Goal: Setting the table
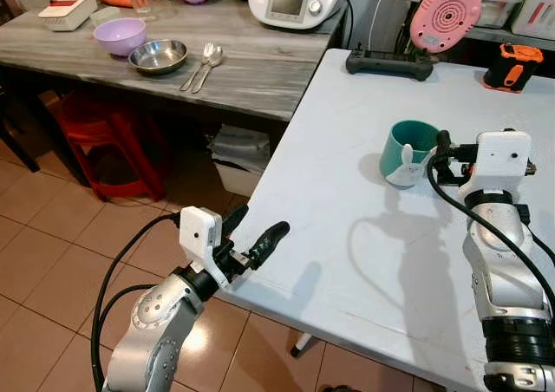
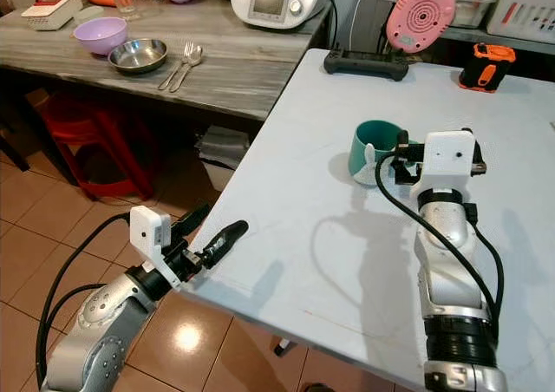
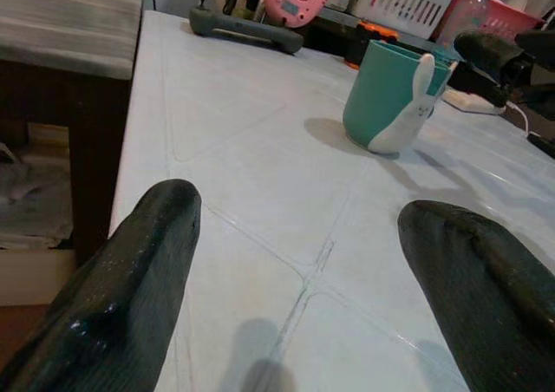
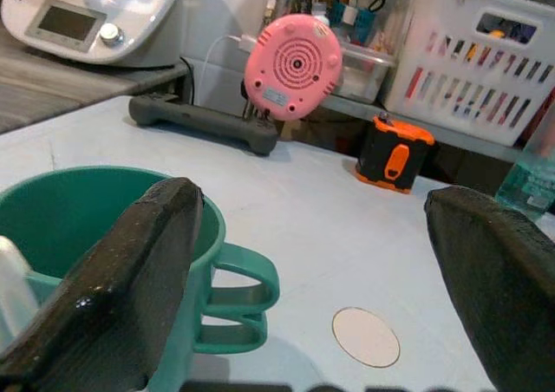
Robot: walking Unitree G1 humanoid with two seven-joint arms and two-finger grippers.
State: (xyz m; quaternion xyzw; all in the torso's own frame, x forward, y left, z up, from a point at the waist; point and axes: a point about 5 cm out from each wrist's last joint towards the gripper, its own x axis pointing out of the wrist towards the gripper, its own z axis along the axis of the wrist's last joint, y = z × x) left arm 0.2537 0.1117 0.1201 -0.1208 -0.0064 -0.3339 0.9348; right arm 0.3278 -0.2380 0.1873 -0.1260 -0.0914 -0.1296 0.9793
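Note:
A teal mug (image 1: 408, 149) with a white bunny figure on its side stands upright on the white table (image 1: 347, 236). My right gripper (image 1: 447, 162) is open just to the right of the mug. In the right wrist view, one finger (image 4: 139, 271) is at the rim and the mug's handle (image 4: 247, 310) lies between the two fingers. My left gripper (image 1: 264, 218) hangs open at the table's near left edge, well short of the mug, with nothing between its fingers (image 3: 130, 279).
On the wooden counter at the left lie a purple bowl (image 1: 120, 35), a steel bowl (image 1: 158, 56) and a fork and spoon (image 1: 204, 65). A pink round device (image 1: 445, 15) and an orange-black tool (image 1: 513, 65) stand at the table's far edge. A red stool (image 1: 113, 140) stands under the counter.

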